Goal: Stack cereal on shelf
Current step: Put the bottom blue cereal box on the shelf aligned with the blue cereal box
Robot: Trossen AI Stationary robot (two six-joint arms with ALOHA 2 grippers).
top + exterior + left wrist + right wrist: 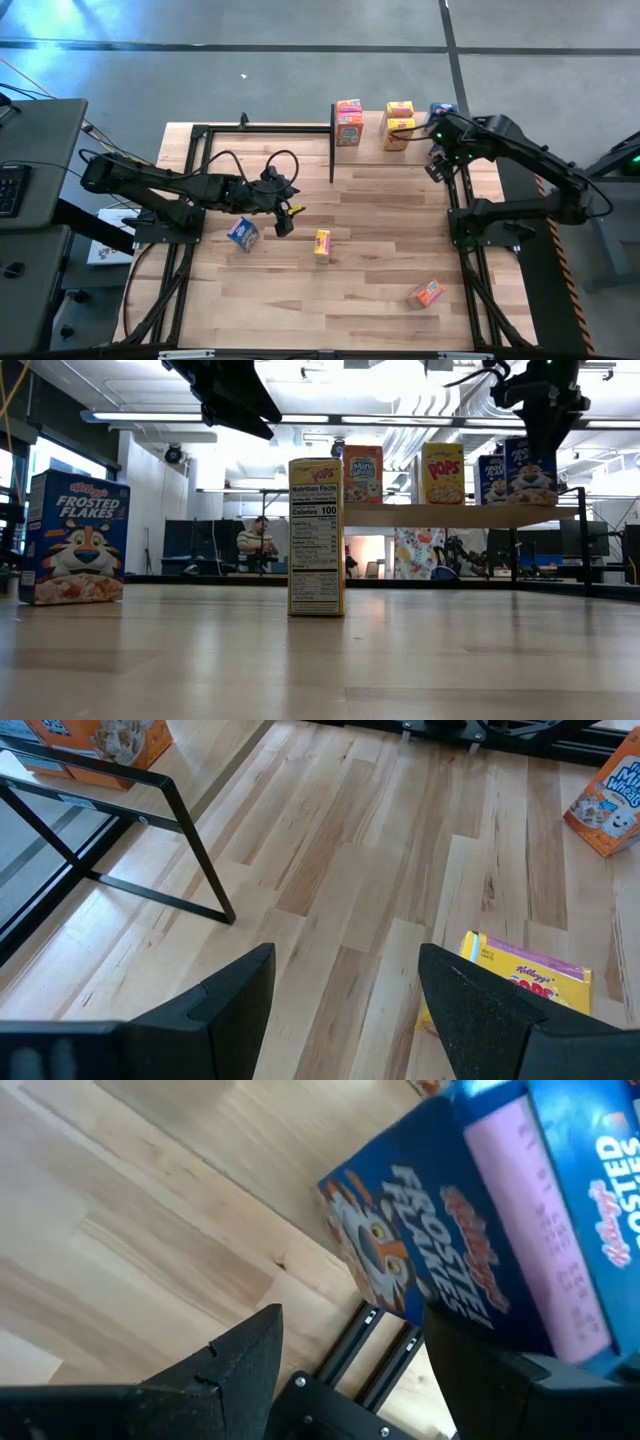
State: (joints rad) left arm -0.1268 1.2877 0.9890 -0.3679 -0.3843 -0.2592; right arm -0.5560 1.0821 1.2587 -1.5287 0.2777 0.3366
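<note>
The left gripper (284,218) hangs with fingers apart and empty above the plank worktop (380,260), near an upright yellow cardboard cereal box (322,244). The right gripper (437,160), also spread and empty, hovers by two blue cereal boxes (518,471) on the light-wood shelf (440,515).

shelf (375,120): 2 orange, 2 yellow, 2 blue boxes | table: blue (243,233), yellow (322,244), orange (427,293)
</note>
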